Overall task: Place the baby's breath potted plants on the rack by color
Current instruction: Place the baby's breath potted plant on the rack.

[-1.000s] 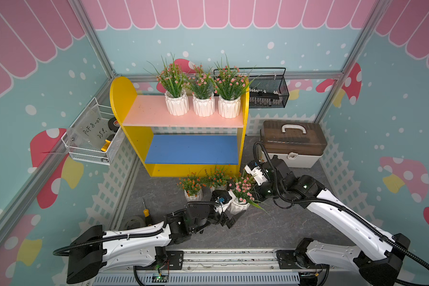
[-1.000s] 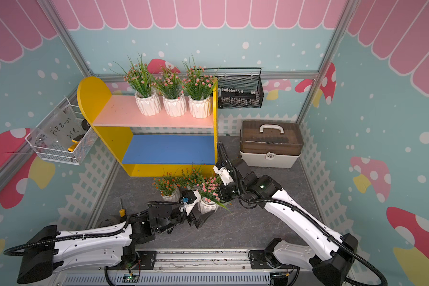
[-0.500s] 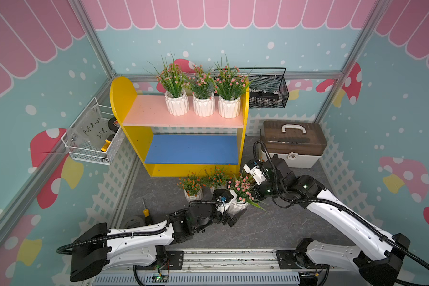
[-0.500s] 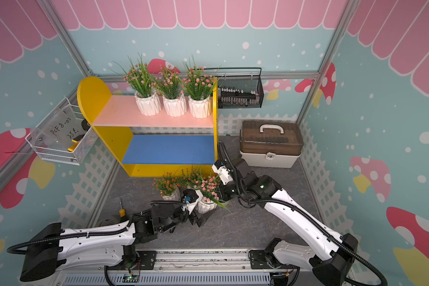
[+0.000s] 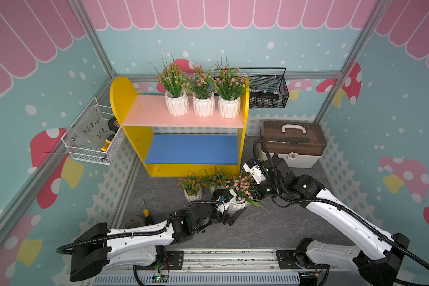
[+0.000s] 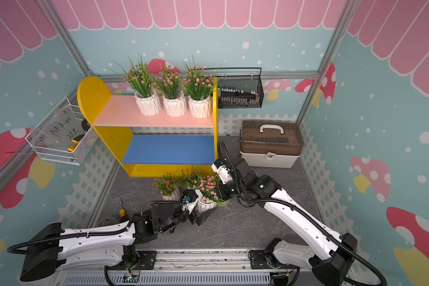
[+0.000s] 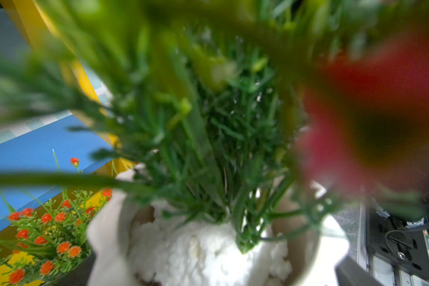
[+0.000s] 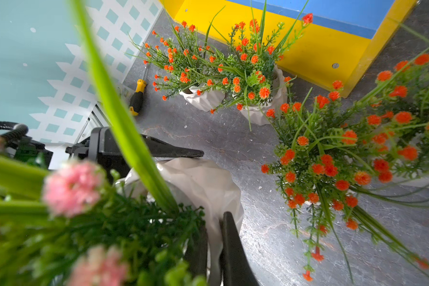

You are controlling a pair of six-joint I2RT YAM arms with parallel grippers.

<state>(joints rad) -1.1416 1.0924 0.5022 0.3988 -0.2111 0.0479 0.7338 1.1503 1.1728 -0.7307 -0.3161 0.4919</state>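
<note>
In front of the rack [image 5: 144,112], above the grey tabletop [image 5: 258,230], a lone pink-blossomed plant [image 5: 240,192] is being held up near the rack's straight yellow side panel, with both arms meeting at its white pot. The right end effector [image 8: 213,232] is hanging over the pot on the side farther from the rack's rounded panel. It is pinching the rim, one black finger sitting inside it and the other outside, with only the thin white wall between them. The left end effector [image 5: 229,213] is raised well above the tabletop, farther from the rack than the pot. Its fingers [image 8: 176,151] are standing wide apart on either side of the pot. One is lying right along the pot's wall in the right wrist view, but I cannot tell whether the pair is pressing on it.

Three pink-blossomed plants [image 5: 203,99] are standing in a row on the rack's pink upper board, bunched toward the straight panel. Two orange-red-blossomed plants [image 8: 253,62] are sitting side by side on the tabletop just in front of the rack's base. More orange-red sprigs [image 8: 344,161] are spreading near the corner of that base; I cannot tell how many pots they belong to.

A yellow-handled screwdriver [image 5: 146,213] is lying well out in front of the rack's rounded panel, and a brown-lidded case [image 5: 292,138] is sitting beside the straight panel
</note>
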